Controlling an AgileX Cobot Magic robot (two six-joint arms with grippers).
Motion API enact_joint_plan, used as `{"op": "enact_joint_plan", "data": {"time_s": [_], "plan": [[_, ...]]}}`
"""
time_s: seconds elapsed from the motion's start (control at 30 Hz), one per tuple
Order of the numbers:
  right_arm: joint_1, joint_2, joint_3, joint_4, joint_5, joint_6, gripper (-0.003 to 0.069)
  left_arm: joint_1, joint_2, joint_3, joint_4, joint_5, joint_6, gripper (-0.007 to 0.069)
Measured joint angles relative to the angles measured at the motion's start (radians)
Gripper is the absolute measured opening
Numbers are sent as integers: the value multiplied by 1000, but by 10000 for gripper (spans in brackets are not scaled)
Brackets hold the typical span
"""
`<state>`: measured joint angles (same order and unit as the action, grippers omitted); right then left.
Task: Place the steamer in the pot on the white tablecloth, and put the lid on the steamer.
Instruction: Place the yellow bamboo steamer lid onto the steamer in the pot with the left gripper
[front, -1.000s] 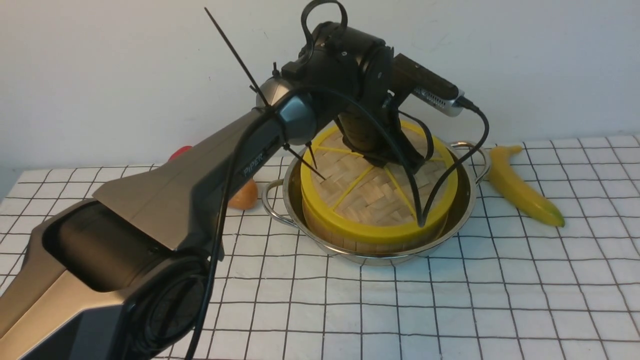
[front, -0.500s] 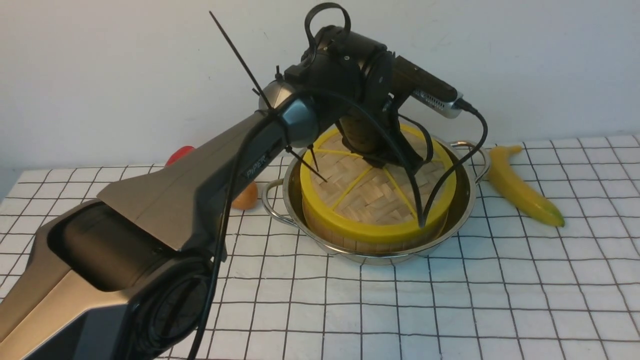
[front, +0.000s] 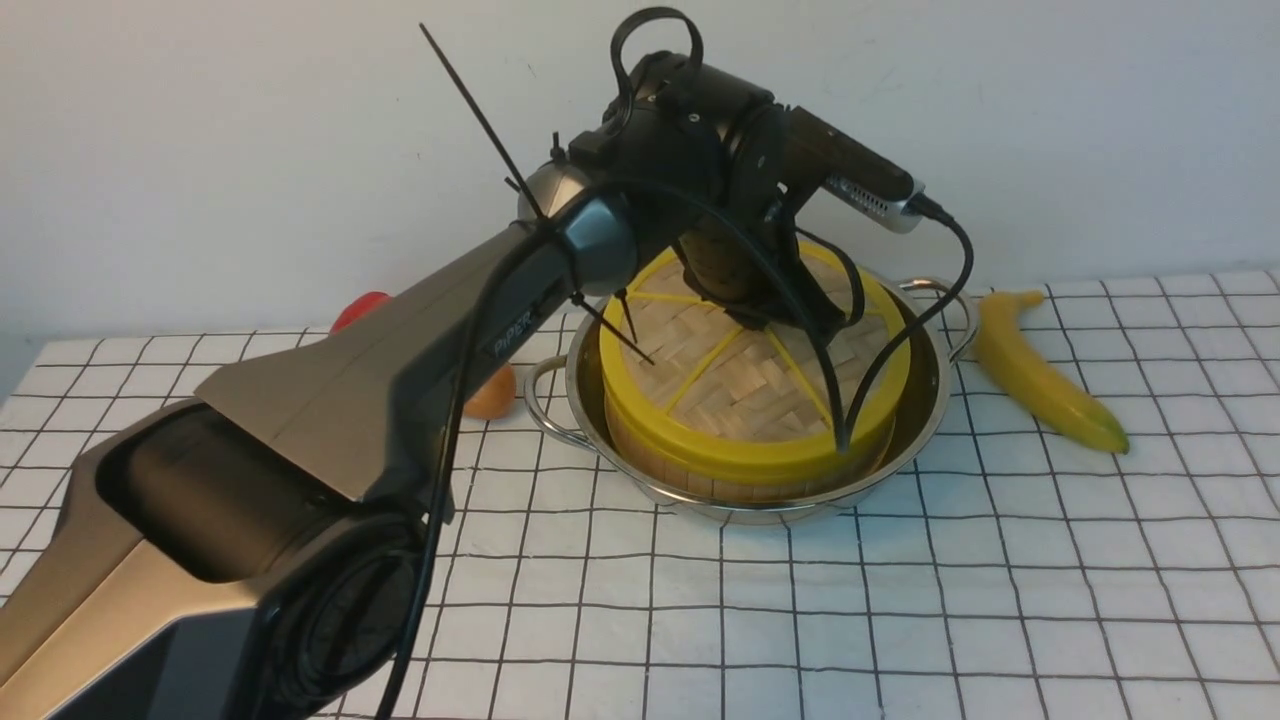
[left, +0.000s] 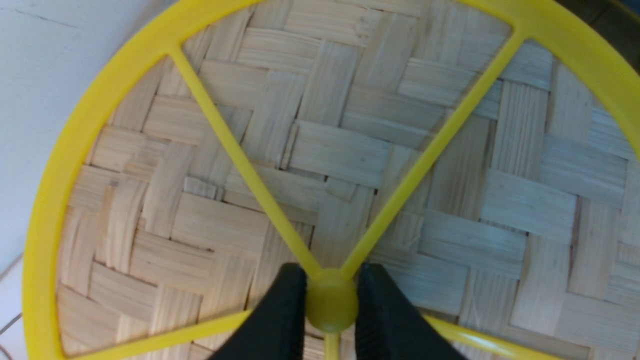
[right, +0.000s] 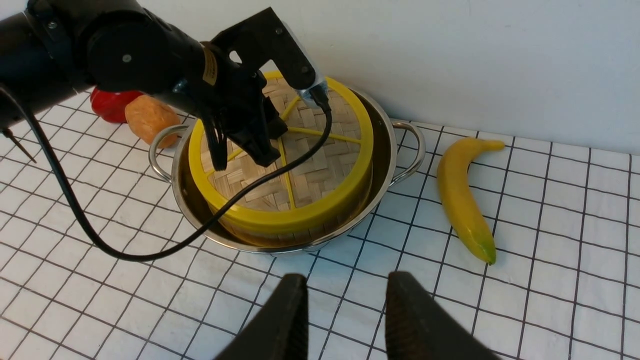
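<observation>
One lid (front: 760, 400) sits on one steamer (front: 720, 484) in one pot (front: 937, 400).

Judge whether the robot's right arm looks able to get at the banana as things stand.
Probably yes: the right gripper stands open, and nothing covers the banana; the left arm is over the pot.

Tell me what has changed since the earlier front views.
The left arm has shifted slightly to the right, uncovering more of the red object. The lid has edged slightly left, and the pot slightly away from the robot. The left gripper still grips the lid's hub, as it did earlier. The banana stayed put.
</observation>
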<state>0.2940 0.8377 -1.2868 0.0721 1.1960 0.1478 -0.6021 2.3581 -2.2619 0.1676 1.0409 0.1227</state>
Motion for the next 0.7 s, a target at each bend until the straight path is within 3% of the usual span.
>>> {"op": "enact_joint_plan", "data": {"time_s": [0.7], "plan": [[0,0,0,0,0,0,240,26,24,-7,-37,-24,1,117]]}}
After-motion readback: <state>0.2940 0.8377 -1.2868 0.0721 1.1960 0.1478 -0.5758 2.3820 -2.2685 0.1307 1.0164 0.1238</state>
